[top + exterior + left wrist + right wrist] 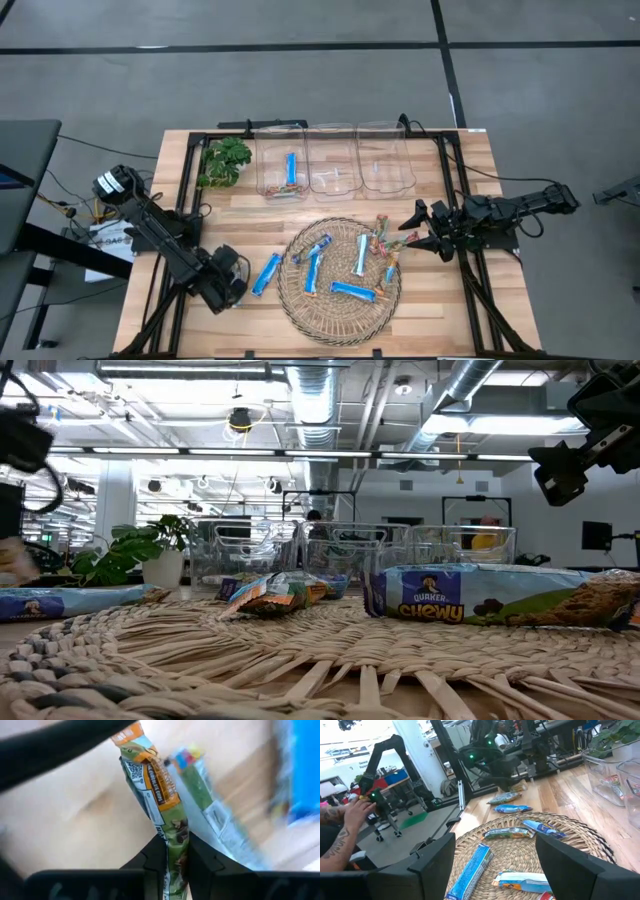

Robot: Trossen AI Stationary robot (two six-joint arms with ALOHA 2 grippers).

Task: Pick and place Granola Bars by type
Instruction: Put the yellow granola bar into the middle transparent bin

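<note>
Clenched between my left end effector [172, 851] fingers is a green-and-orange granola bar [159, 795], just beside a blue one on the worktop. I should lift straight up, grip firm. My right end effector [495, 865] hangs released beside the woven mat [520, 851].

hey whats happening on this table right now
A two-armed robot is sorting granola bars. The left gripper is shut on a green and orange bar near the table's front left. The right gripper hangs open beside the woven mat, where several bars lie. One blue bar is already in the leftmost clear bin.
</note>
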